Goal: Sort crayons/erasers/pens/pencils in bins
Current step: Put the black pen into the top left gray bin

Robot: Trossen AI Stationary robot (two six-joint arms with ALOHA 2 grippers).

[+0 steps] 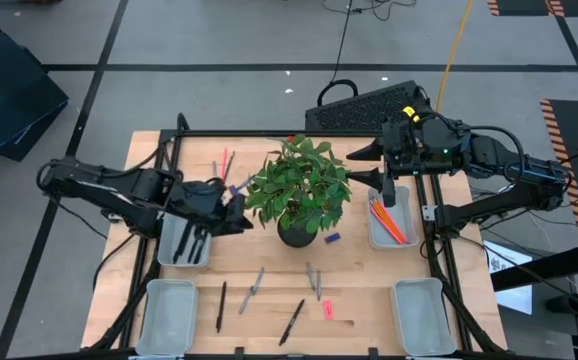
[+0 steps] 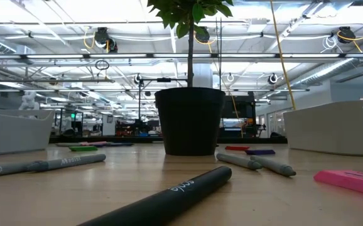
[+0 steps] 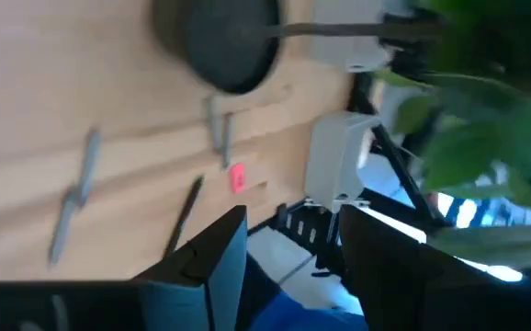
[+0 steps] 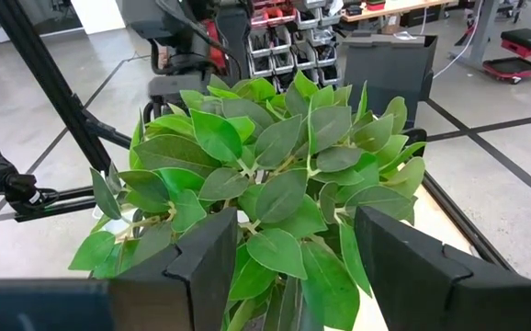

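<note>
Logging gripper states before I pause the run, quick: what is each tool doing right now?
Left tool: open, holding nothing, above the bare table between the bin with the pens and the plant.
Right tool: open, empty, raised over the plant.

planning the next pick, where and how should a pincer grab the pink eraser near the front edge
Probably across its narrow width, coming straight down. The pink eraser lies flat on the bare table, short and slab-like, with clear wood along both long sides. The black pen lies apart, so it should not interfere.

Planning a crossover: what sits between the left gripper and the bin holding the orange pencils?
In the high view, the potted plant stands between the left gripper and that bin.
</note>
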